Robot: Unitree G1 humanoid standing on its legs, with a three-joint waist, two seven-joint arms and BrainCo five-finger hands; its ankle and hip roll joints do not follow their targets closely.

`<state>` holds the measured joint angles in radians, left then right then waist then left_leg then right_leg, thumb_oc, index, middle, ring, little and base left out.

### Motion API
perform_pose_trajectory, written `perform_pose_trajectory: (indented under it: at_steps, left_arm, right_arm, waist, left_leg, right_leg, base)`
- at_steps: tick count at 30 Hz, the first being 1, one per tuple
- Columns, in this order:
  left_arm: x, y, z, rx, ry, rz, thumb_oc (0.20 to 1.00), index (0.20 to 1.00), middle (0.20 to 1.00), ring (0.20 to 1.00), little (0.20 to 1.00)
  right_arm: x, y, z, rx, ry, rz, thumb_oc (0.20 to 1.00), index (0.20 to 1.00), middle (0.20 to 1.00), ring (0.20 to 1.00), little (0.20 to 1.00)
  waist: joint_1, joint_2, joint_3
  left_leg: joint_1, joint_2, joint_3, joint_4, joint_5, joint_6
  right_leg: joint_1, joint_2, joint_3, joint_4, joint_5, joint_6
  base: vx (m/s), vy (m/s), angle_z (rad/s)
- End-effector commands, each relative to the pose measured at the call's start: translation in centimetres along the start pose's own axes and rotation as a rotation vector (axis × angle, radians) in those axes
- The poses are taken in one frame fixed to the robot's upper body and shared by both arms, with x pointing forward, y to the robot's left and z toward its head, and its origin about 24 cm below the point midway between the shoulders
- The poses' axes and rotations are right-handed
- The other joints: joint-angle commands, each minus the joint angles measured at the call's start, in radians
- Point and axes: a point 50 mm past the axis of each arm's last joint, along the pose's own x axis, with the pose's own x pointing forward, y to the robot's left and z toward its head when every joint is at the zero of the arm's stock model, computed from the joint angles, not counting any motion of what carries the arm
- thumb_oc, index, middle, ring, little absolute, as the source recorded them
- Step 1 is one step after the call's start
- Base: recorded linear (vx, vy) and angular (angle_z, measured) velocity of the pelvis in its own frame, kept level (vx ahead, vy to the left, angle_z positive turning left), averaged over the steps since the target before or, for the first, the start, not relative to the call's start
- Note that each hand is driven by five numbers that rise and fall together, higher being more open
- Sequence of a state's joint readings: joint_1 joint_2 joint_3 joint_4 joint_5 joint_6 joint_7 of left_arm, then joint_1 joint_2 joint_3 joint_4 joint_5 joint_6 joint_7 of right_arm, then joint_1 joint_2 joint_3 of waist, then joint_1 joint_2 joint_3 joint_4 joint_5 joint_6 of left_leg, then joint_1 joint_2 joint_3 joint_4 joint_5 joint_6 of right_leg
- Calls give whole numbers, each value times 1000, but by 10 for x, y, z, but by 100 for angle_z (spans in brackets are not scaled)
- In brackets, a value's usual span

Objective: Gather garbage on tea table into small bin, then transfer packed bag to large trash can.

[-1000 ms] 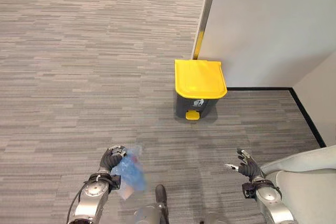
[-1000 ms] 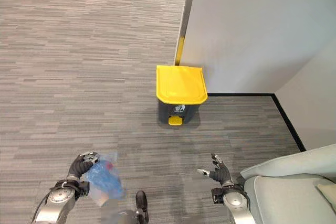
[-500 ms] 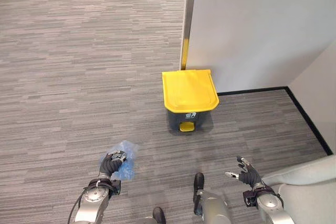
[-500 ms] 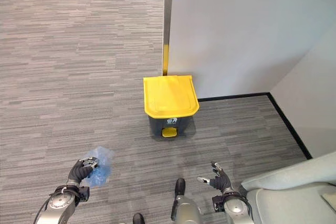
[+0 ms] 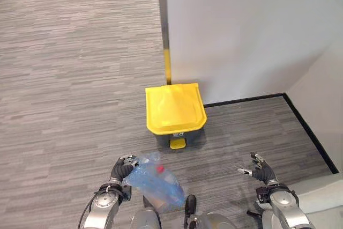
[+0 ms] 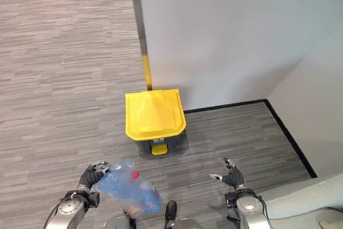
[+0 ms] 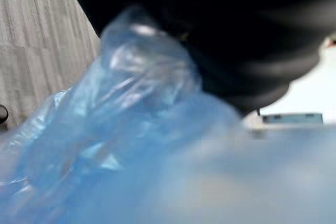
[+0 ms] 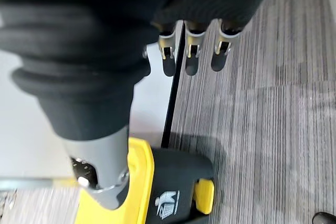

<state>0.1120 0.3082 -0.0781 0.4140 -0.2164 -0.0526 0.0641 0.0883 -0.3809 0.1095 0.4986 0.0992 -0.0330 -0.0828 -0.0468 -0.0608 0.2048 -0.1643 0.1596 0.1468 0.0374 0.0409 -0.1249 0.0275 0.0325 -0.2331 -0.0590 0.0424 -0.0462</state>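
Silver fingers of the left hand (image 5: 121, 170) clench the neck of a blue plastic garbage bag (image 5: 155, 185), near left. Right hand (image 5: 262, 170) hangs released, near right. Yellow-lidded trash can (image 5: 175, 112) stands farther, against the wall (image 5: 241, 30).

Silver-grey arms, dark ribbed wrist covers.
Left hand (image 5: 122, 169) and right hand (image 5: 261, 169) had silver fingers with dark tips.
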Motion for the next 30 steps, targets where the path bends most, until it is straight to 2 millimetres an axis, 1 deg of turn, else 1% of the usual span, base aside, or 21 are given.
perform_pose_trajectory:
  at_steps: [1,4,6,9,12,13,14,15,17,18,19,20,21,22,23,29,30]
  left_arm:
    - [0,15,21,6,-115,47,200,200,200,200,200]
    - [-1,14,20,16,-111,38,200,200,200,200,200]
    - [-2,17,19,33,-106,38,200,200,200,200,200]
    - [-3,22,20,56,-105,45,200,200,200,200,200]
    - [-2,28,25,75,-120,60,200,200,200,200,200]
    - [-2,28,25,75,-121,60,200,200,200,200,200]
    - [-2,31,27,75,-127,69,200,200,200,200,200]
    - [-2,34,27,71,-128,81,200,200,200,200,200]
    - [-3,36,25,62,-123,89,200,200,200,200,200]
    - [-3,36,25,62,-123,89,200,200,200,200,200]
    - [-5,37,22,58,-110,98,200,200,200,200,200]
    - [-6,38,22,54,-113,100,200,200,200,200,200]
    - [-5,37,20,57,-105,97,200,200,200,200,200]
    - [-5,37,20,57,-105,96,200,200,200,200,200]
    - [-6,37,18,40,-99,102,200,200,200,200,200]
    - [-9,29,7,20,-59,70,200,200,200,200,200]
    - [-9,29,7,20,-59,70,200,200,200,200,200]
  right_arm:
    - [1,-9,8,2,-43,-34,1000,1000,1000,1000,1000]
    - [1,-9,6,0,-35,-32,1000,1000,1000,1000,1000]
    - [2,-4,8,9,-35,-17,1000,1000,1000,1000,1000]
    - [4,2,11,9,-43,3,1000,1000,1000,1000,1000]
    - [6,6,17,19,-61,13,1000,1000,1000,1000,1000]
    - [6,6,17,19,-61,13,1000,1000,1000,1000,1000]
    - [7,10,19,34,-66,21,1000,1000,1000,1000,1000]
    - [7,11,16,38,-56,24,1000,1000,1000,1000,1000]
    - [7,9,15,40,-51,20,1000,1000,1000,1000,1000]
    - [7,9,15,40,-51,20,1000,1000,1000,1000,1000]
    - [5,9,10,41,-37,21,1000,1000,1000,1000,1000]
    - [4,7,9,44,-35,15,1000,1000,1000,1000,1000]
    - [3,7,6,42,-22,11,1000,1000,1000,1000,1000]
    - [3,7,6,43,-22,11,1000,1000,1000,1000,1000]
    - [1,2,1,44,-8,-1,1000,1000,1000,1000,1000]
    - [-8,-10,-14,45,37,-40,1000,1000,1000,1000,1000]
    - [-8,-10,-14,45,37,-40,1000,1000,1000,1000,1000]
  waist:
    - [20,-3,-3]
    - [19,-2,-16]
    - [21,-6,-29]
    - [27,-11,-35]
    - [29,-10,-27]
    - [30,-10,-30]
    - [28,-6,-25]
    - [23,-2,-27]
    - [18,1,-28]
    - [18,1,-28]
    - [7,-5,-23]
    - [7,-11,-25]
    - [6,-15,-25]
    - [5,-15,-25]
    - [8,-24,-32]
    - [-6,-27,-48]
    - [-7,-27,-48]
  left_leg:
    - [17,4,25,37,19,8]
    - [39,-1,36,36,3,13]
    - [61,-36,34,58,-36,37]
    - [81,-71,49,72,-80,70]
    - [103,-100,60,67,-102,105]
    - [99,-99,62,65,-99,105]
    - [115,-109,64,52,-103,116]
    - [138,-119,71,29,-105,121]
    - [157,-127,72,5,-102,122]
    - [157,-127,72,5,-102,122]
    - [169,-142,54,0,-106,123]
    - [167,-146,42,6,-106,121]
    - [163,-152,30,9,-105,121]
    - [163,-152,29,10,-106,121]
    - [164,-153,26,3,-106,112]
    - [170,-143,33,5,-106,83]
    - [170,-143,33,6,-106,83]
  right_leg:
    - [2,-130,11,139,-169,123]
    - [17,-144,16,144,-178,132]
    - [34,-173,40,155,-174,149]
    - [18,-208,73,185,-145,178]
    - [-38,-225,122,294,-107,195]
    - [-43,-224,124,292,-103,194]
    - [-83,-206,137,329,-92,191]
    - [-105,-181,137,311,-96,184]
    - [-130,-151,121,282,-98,177]
    - [-130,-151,121,282,-98,177]
    - [-125,-106,137,235,-109,167]
    - [-122,-100,155,211,-100,167]
    - [-111,-90,180,194,-101,159]
    - [-109,-90,179,192,-101,159]
    - [-84,-89,179,134,-86,151]
    - [-12,-89,109,16,-67,147]
    - [-11,-89,108,15,-67,147]
  base:
    - [72,65,-24]
    - [218,209,-15]
    - [252,298,-6]
    - [160,262,-31]
    - [99,206,-16]
    - [99,175,-25]
    - [133,164,-24]
    - [171,184,-23]
    - [98,56,-47]
    - [100,-20,-29]
    - [98,-48,11]
    - [115,-82,20]
    - [45,-61,19]
    - [48,-108,59]
    - [49,-98,54]
    - [77,-82,33]
    - [56,-27,37]
